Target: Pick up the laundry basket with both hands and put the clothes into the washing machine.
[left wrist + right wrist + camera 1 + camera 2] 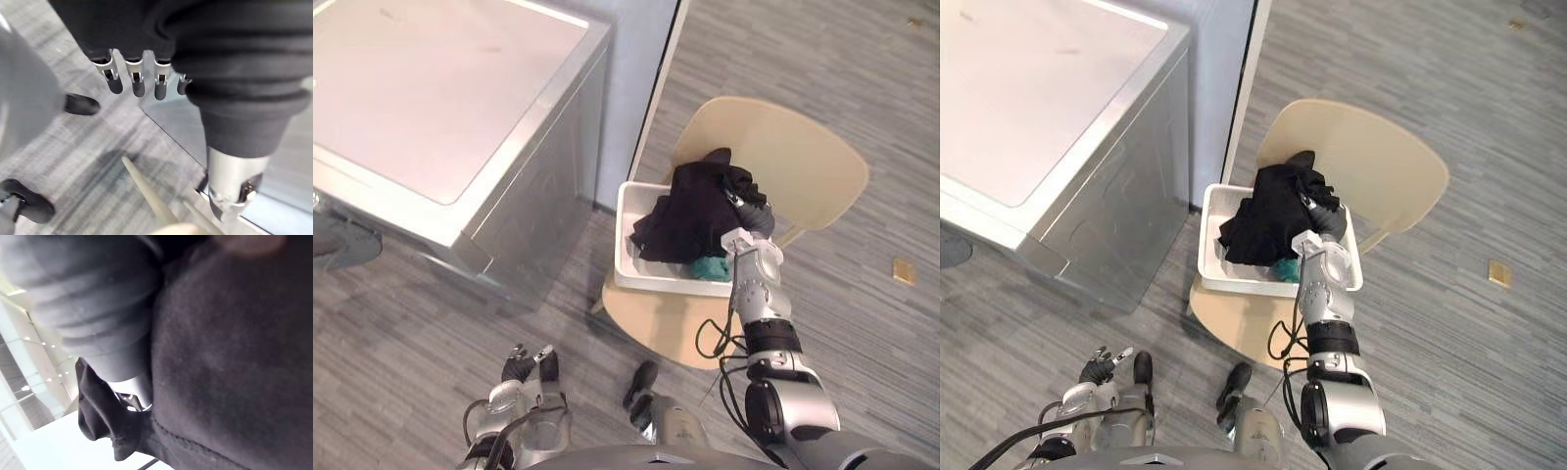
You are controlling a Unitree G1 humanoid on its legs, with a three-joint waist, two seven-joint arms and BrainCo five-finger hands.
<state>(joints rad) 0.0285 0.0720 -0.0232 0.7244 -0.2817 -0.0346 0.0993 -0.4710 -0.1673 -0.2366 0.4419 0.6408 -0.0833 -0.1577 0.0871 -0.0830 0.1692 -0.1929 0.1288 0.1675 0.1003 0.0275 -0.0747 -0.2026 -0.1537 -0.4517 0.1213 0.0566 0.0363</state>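
One white laundry basket (634, 266) is sitting on a beige chair (798, 162) just right of the washing machine (440, 98), heaped with black clothes (697, 211) over a teal piece (710, 266). The right hand (756, 217) is pressing into the heap, its fingers buried in cloth, so their grip cannot be told. The left hand (521, 369) is hanging low in front of the washing machine, fingers (138, 84) relaxed and apart.

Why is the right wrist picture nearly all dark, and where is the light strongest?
Right wrist view: black clothes press against the right robot hand and the camera, blocking light; the pale patch beside them looks like the white basket. Left eye view: the washing machine top is brightest, washed pale by reflected light.
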